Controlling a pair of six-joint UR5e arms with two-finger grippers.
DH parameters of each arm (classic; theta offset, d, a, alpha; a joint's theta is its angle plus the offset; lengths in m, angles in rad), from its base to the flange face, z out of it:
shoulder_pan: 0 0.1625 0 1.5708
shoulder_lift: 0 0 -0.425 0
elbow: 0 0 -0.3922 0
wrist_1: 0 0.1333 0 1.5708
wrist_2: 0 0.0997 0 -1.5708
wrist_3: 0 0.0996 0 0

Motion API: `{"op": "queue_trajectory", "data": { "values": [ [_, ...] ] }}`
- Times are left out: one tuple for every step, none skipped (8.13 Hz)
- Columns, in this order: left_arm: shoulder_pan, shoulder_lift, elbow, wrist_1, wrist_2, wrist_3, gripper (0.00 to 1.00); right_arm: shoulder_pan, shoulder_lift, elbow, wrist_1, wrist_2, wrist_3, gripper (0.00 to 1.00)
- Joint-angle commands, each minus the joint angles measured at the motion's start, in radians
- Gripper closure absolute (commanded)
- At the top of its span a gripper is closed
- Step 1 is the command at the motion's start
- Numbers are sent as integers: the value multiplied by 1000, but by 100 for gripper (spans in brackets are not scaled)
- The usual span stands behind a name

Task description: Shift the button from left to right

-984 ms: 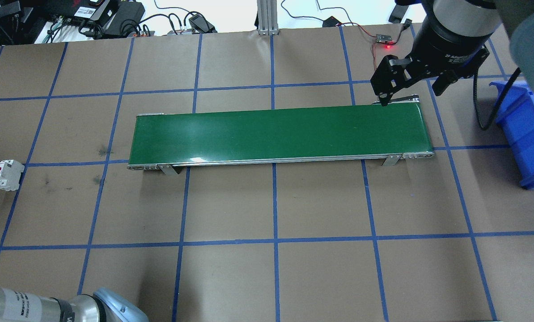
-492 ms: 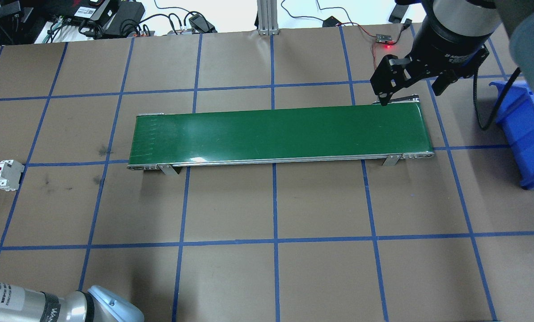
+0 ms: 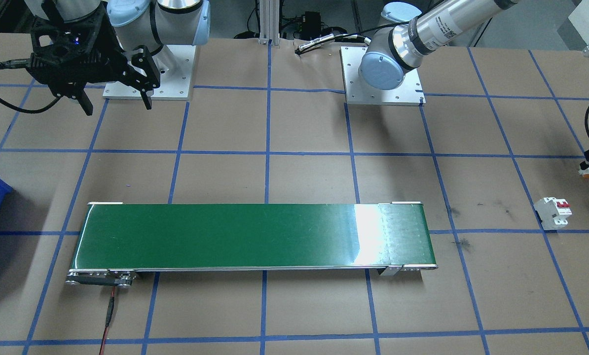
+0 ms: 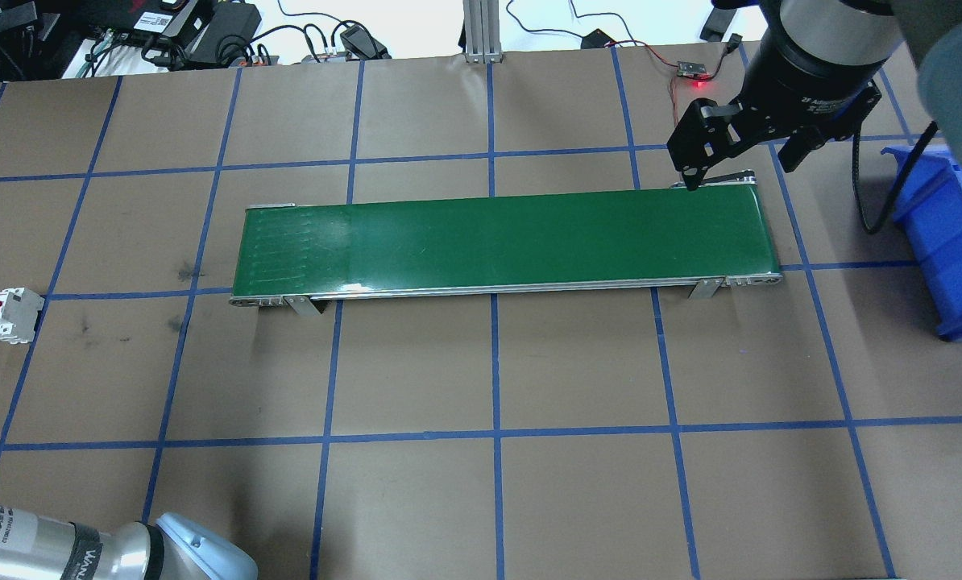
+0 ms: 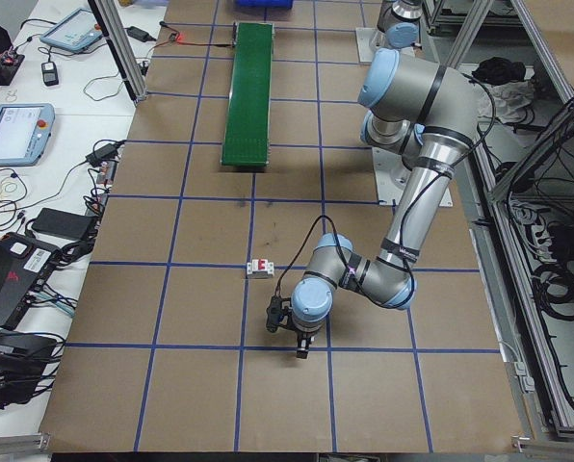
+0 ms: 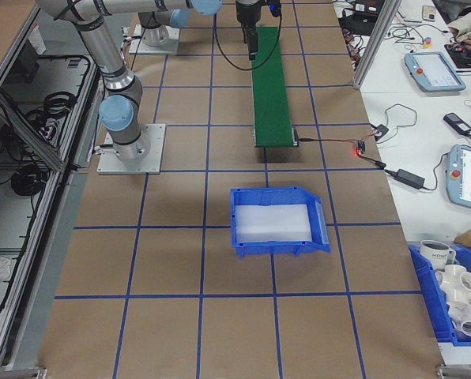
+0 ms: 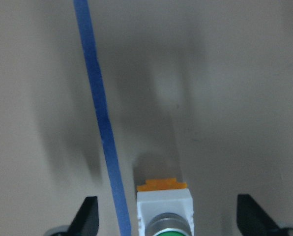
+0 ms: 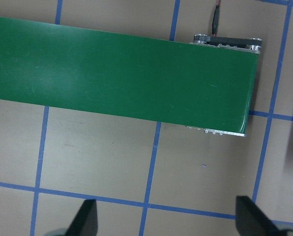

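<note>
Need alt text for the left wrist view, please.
Seen from the wrist, the button, green cap, white body, orange part, sits on the brown table between the left hand's open fingertips, just right of a blue tape line.

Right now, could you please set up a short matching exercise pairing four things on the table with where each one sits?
Things:
1. button
2. circuit breaker
3. blue bin
4. right gripper

Places:
A. on the table past the belt's right end
B. above the belt's right end
C. between the open left gripper's fingers
D. on the table, left of the belt

Pairs: 1-C, 2-D, 3-A, 4-B
</note>
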Motion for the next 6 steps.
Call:
{"op": "queue_trajectory", "data": {
  "values": [
    [4, -21, 1, 6, 3, 0, 0, 0, 0, 0, 0, 0, 0, 0],
    [3, -21, -2, 6, 3, 0, 0, 0, 0, 0, 0, 0, 0, 0],
    [3, -23, -2, 6, 3, 3, 2, 0, 0, 0, 0, 0, 0, 0],
    [4, -23, 0, 8, 3, 9, 14, 0, 0, 0, 0, 0, 0, 0],
    [4, -23, -2, 6, 3, 12, 27, 0, 0, 0, 0, 0, 0, 0],
    [4, -23, 0, 8, 3, 14, 32, 0, 0, 0, 0, 1, 0, 0]
  ]
}}
